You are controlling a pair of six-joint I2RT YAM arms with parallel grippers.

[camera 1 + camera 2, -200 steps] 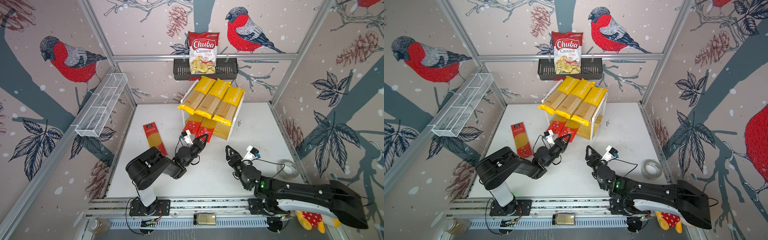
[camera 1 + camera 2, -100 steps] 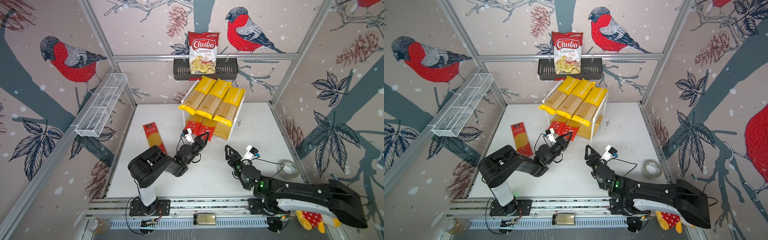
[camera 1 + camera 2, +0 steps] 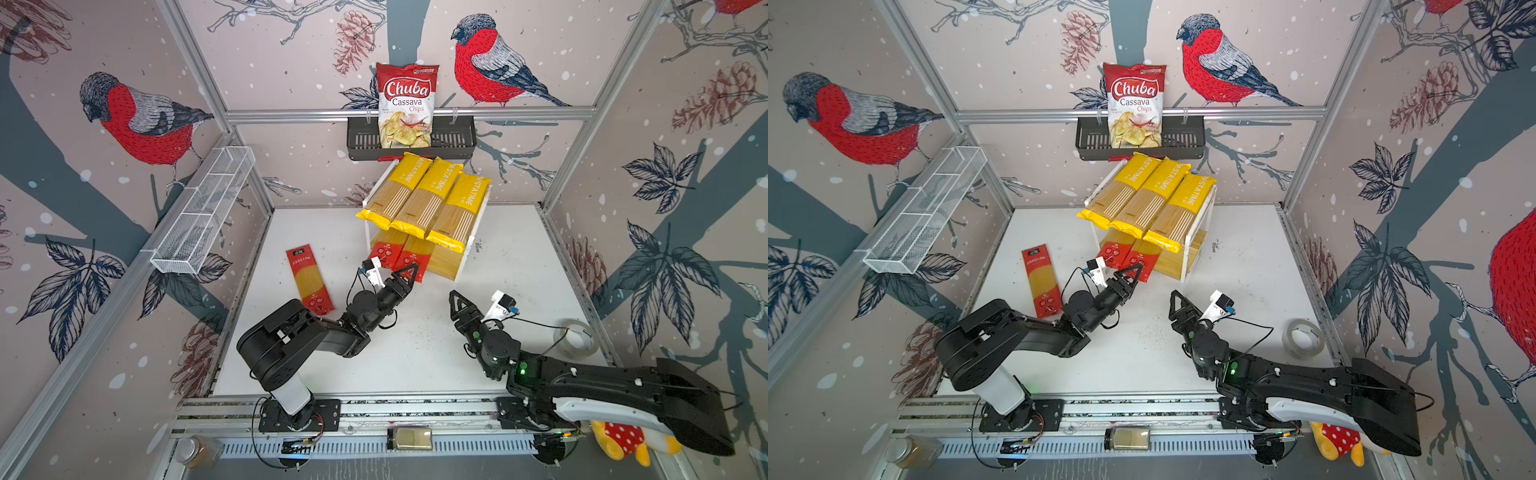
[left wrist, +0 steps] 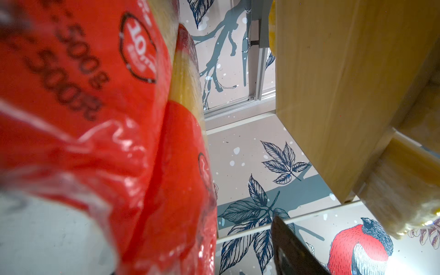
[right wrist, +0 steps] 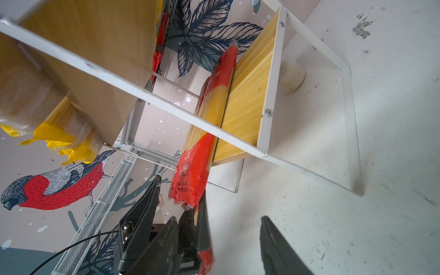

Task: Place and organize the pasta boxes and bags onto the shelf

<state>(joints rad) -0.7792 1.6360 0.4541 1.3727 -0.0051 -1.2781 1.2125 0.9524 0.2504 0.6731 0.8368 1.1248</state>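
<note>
White worktop (image 3: pixel 415 365) carries the shelf (image 3: pixel 446 262); yellow bags (image 3: pixel 424 199) hide most of two red packs (image 3: pixel 388 254) on its lower tier. Left jaws spread around one pack's end, seemingly released; right jaws apart, empty.

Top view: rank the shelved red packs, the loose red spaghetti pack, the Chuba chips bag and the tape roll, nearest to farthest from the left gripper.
1. The red packs on the lower tier of the shelf, right at the left gripper.
2. The loose red spaghetti pack, lying to its left.
3. The tape roll, far right, and the Chuba chips bag, high at the back: too close to call.
</note>
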